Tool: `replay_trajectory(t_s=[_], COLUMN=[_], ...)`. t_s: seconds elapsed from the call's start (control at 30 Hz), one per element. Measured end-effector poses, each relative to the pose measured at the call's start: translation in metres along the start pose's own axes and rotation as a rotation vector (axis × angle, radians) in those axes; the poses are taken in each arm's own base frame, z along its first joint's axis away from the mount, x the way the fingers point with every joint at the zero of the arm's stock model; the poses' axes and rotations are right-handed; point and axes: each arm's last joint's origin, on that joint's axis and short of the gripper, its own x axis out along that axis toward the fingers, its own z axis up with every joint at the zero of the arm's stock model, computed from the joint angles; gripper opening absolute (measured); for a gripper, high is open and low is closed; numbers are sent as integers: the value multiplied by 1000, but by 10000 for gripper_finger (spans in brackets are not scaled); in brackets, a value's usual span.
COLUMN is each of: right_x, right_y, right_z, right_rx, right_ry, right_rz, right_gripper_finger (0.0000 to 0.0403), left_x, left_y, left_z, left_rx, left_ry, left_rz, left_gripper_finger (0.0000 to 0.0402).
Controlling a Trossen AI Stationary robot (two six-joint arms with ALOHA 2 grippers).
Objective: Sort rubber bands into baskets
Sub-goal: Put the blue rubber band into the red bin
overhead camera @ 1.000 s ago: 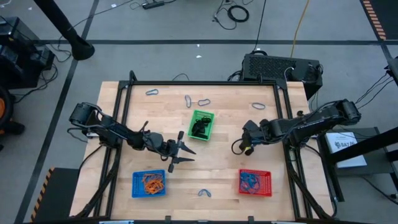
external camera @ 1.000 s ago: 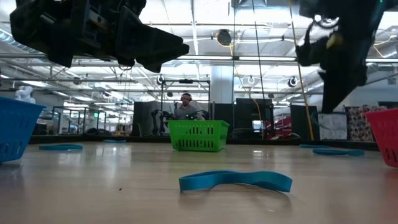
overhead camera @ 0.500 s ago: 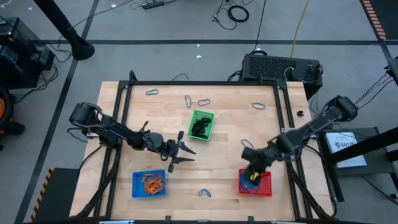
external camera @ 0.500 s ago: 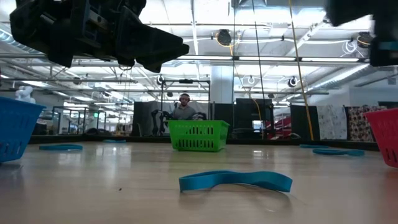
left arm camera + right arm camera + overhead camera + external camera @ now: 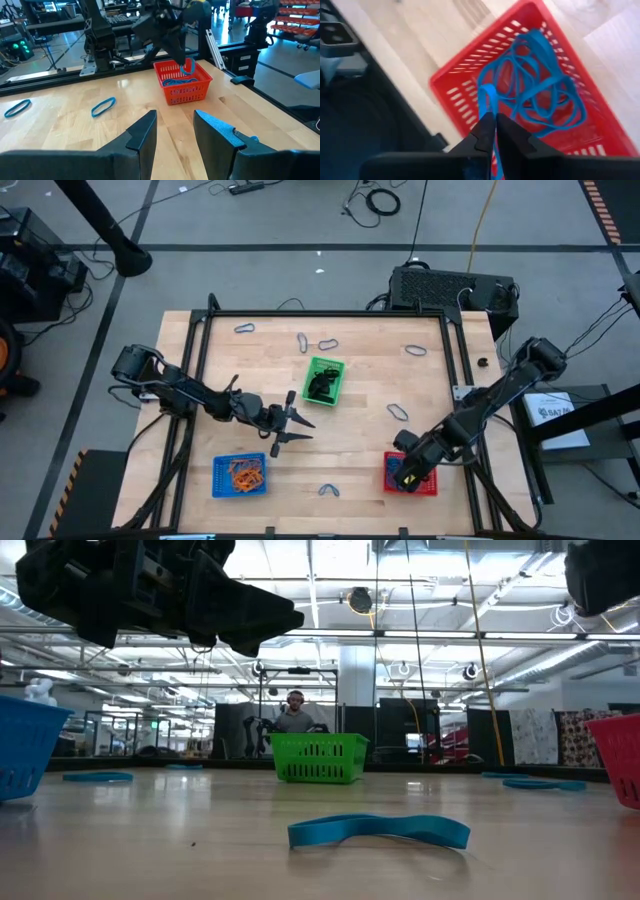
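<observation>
Three baskets stand on the wooden table: a green basket (image 5: 324, 380) with black bands, a blue basket (image 5: 240, 475) with orange bands, and a red basket (image 5: 412, 473) with blue bands. My right gripper (image 5: 495, 131) hangs over the red basket (image 5: 470, 85), shut on a blue rubber band (image 5: 488, 97). My left gripper (image 5: 297, 420) stands open over the middle of the table, level, with nothing between its fingers (image 5: 142, 135). Several loose bands lie flat on the table, one of them (image 5: 378, 831) near the front edge. My right gripper pinches one blue rubber band (image 5: 492, 120) between its two fingertips, coming from above and slanting down. The band hangs slack below the fingers (image 5: 189, 67), over the red basket's inside. Whether its lower end touches the bands in the basket, I cannot tell.
Loose bands lie near the far edge (image 5: 245, 329), (image 5: 327, 344), (image 5: 415, 350), one at the middle right (image 5: 398, 412) and one near the front (image 5: 329, 490). A black metal frame (image 5: 200, 340) borders the table. Bare wood lies between the baskets.
My right gripper has swung from the middle right of the table toward the near edge until it is over the red basket, and has tipped to point more steeply down.
</observation>
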Motion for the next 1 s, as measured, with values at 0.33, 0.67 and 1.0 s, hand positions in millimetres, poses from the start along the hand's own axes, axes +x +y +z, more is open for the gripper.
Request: replay_trajectory(t_s=[0.33,0.67,1.0], right_x=[5,-2,-9], right_y=[-5,5,27], right_z=[2,13,39], right_rx=[-34,-57,-183], right_ry=[9,41,-192], right_rz=[-66,85,316], right_gripper_finger=[74,111,94], left_x=[0,0,-1], left_y=[-1,-5,-20], left_z=[-4,-6,-13], left_rx=[-55,-125,-205], left_ry=[44,68,156], left_rz=[-5,-17,-63], left_gripper_finger=[137,137,137])
